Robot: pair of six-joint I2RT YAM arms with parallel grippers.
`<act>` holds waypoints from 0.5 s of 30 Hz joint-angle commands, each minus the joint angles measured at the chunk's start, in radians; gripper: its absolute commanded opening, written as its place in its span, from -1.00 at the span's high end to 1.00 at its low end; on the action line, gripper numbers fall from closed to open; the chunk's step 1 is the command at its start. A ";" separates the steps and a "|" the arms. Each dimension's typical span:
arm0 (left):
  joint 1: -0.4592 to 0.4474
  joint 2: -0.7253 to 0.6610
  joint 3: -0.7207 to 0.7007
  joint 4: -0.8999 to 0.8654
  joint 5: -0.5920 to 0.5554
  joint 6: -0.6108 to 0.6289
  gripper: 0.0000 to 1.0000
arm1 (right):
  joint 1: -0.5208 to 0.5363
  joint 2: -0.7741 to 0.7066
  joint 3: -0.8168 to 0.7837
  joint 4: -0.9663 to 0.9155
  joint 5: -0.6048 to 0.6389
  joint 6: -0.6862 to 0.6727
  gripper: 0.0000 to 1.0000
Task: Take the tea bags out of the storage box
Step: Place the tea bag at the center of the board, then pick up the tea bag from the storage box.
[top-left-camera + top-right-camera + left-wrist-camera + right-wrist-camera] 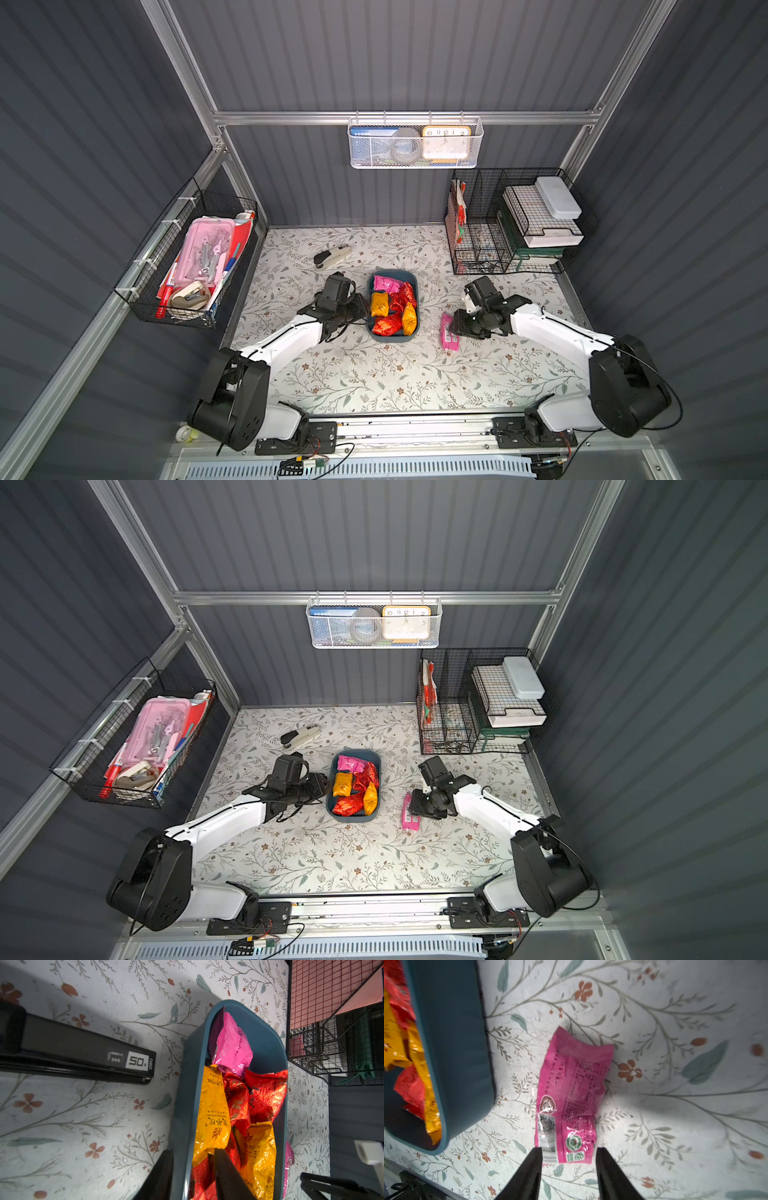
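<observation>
The teal storage box [392,338] sits mid-table and holds several red, orange-yellow and pink tea bags [392,305]. My left gripper [192,1150] straddles the box's left wall [182,1095] and is open. One finger is outside and the other is inside among the bags. One long pink tea bag [571,1093] lies flat on the table right of the box, also visible in both top views [449,334] [409,818]. My right gripper [569,1148] is open at that bag's near end, its fingertips either side and apart from it.
A beige and black stapler [332,255] lies behind the left arm. Black wire racks [511,224] stand at the back right corner. A black wire basket [195,266] hangs on the left wall and a white mesh basket [415,143] on the back rail.
</observation>
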 commanded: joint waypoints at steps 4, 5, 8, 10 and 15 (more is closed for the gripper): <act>0.002 -0.013 0.024 -0.013 -0.012 -0.018 0.25 | 0.141 -0.013 0.163 -0.059 0.118 0.103 0.07; 0.002 -0.012 0.024 -0.011 -0.014 -0.023 0.25 | 0.170 0.002 0.196 -0.056 0.134 0.121 0.07; 0.002 -0.010 0.016 -0.005 -0.014 -0.040 0.25 | 0.243 0.059 0.283 -0.044 0.167 0.160 0.08; 0.002 -0.010 0.006 0.002 -0.009 -0.058 0.26 | 0.276 0.108 0.342 -0.039 0.167 0.163 0.08; 0.002 -0.010 -0.024 0.023 0.009 -0.092 0.26 | 0.340 0.264 0.480 -0.057 0.134 0.046 0.03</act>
